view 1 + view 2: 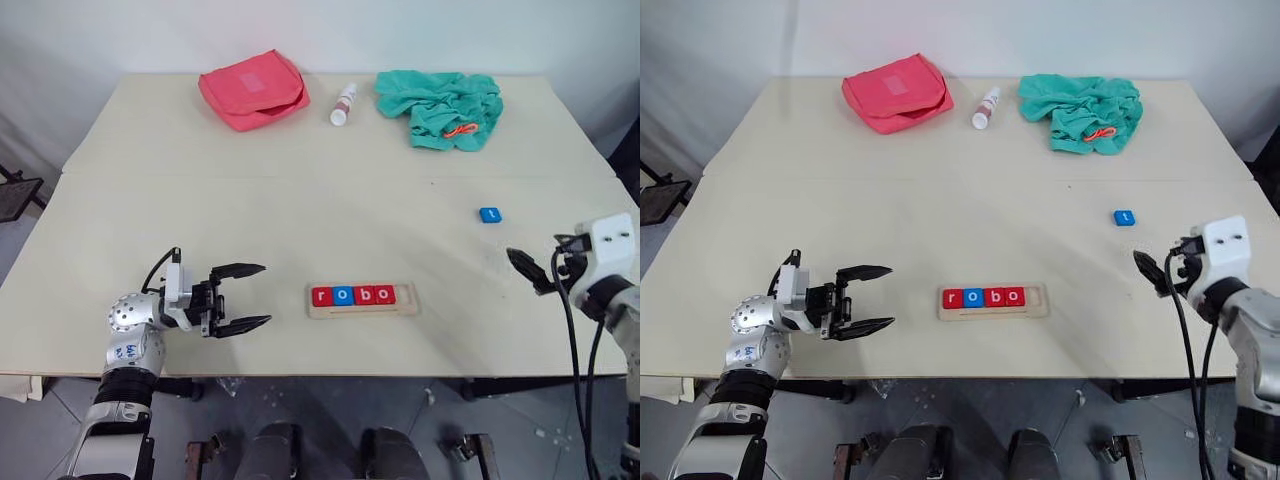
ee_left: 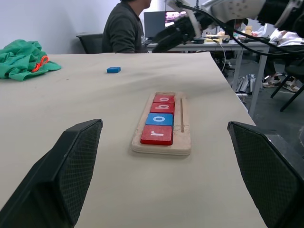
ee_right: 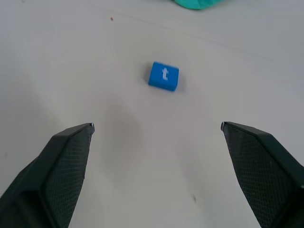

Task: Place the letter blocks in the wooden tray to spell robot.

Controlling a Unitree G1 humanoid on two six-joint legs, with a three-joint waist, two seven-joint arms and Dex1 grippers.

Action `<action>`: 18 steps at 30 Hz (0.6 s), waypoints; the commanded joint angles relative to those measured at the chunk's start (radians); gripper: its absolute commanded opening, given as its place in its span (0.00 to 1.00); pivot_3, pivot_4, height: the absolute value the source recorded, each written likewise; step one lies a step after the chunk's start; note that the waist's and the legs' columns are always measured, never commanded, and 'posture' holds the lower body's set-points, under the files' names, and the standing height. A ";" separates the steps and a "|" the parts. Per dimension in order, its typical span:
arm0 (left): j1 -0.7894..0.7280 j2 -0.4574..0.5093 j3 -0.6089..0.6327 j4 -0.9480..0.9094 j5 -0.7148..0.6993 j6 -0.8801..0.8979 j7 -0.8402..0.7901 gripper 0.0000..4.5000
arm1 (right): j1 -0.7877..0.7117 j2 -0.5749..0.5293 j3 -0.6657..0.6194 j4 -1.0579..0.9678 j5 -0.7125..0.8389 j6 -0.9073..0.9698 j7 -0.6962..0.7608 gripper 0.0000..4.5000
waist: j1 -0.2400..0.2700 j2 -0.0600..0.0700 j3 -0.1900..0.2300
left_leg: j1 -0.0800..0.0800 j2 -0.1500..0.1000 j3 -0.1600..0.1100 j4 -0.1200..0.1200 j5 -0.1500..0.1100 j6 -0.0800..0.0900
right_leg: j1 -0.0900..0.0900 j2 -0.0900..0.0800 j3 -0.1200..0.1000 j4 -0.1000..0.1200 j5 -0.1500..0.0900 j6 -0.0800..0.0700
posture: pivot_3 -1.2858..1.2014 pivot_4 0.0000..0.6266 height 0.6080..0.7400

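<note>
1. Left eye view: wooden tray (image 1: 362, 311), pale wood strip w/ raised rim, lies near table (image 1: 300, 220) front edge, centre. Four letter blocks sit in it side by side: red "r" (image 1: 321, 296), blue "o" (image 1: 343, 295), red "b" (image 1: 365, 295), red "o" (image 1: 385, 295); slot at tray's right end is bare.
2. Blue "t" block (image 3: 164, 76) lies flat on tabletop, well apart from tray, toward the right, far side.
3. Right gripper (image 3: 154, 156): fingers spread wide, holding nothing, above table w/ "t" block ahead of it, no contact.
4. Left gripper (image 1: 243, 297): fingers wide apart, empty, pointing at tray's left end, near but apart.
5. Far edge: pink pouch (image 1: 254, 88), small white bottle (image 1: 343, 104), green cloth (image 1: 440, 107).
6. Left wrist view: seated person (image 2: 124, 27) beyond table.
</note>
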 commanded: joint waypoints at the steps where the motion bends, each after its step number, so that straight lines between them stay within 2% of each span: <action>1: 0.024 0.010 0.006 -0.041 -0.010 0.000 -0.076 1.00 | -0.083 0.011 0.035 0.106 -0.017 -0.059 -0.027 0.99 | -0.004 0.000 0.000 | 0.000 0.000 0.000 0.000 0.000 0.000 | 0.000 0.000 0.000 0.000 0.000 0.000 | 0.52 0.24 1.00; 4: 0.051 0.014 0.013 -0.071 -0.016 -0.001 -0.067 1.00 | -0.235 0.035 0.098 0.319 -0.058 -0.156 -0.050 0.99 | -0.017 0.000 0.000 | 0.000 0.000 0.000 0.000 0.000 0.000 | 0.000 0.000 0.000 0.000 0.000 0.000 | 0.52 0.24 1.00; 8: 0.090 0.018 0.024 -0.108 -0.022 -0.002 -0.049 1.00 | -0.362 0.056 0.146 0.526 -0.091 -0.270 -0.049 0.99 | -0.022 0.000 0.000 | 0.000 0.000 0.000 -0.001 0.000 0.000 | -0.001 0.000 0.000 0.000 0.000 0.000 | 0.52 0.24 1.00; 18: 0.164 0.018 0.042 -0.189 -0.026 0.004 -0.020 1.00 | -0.566 0.113 0.209 0.940 -0.148 -0.488 -0.062 0.99 | -0.035 0.000 0.000 | -0.001 0.000 -0.001 -0.001 0.000 0.000 | -0.001 -0.001 -0.001 0.000 0.000 0.000 | 0.52 0.24 1.00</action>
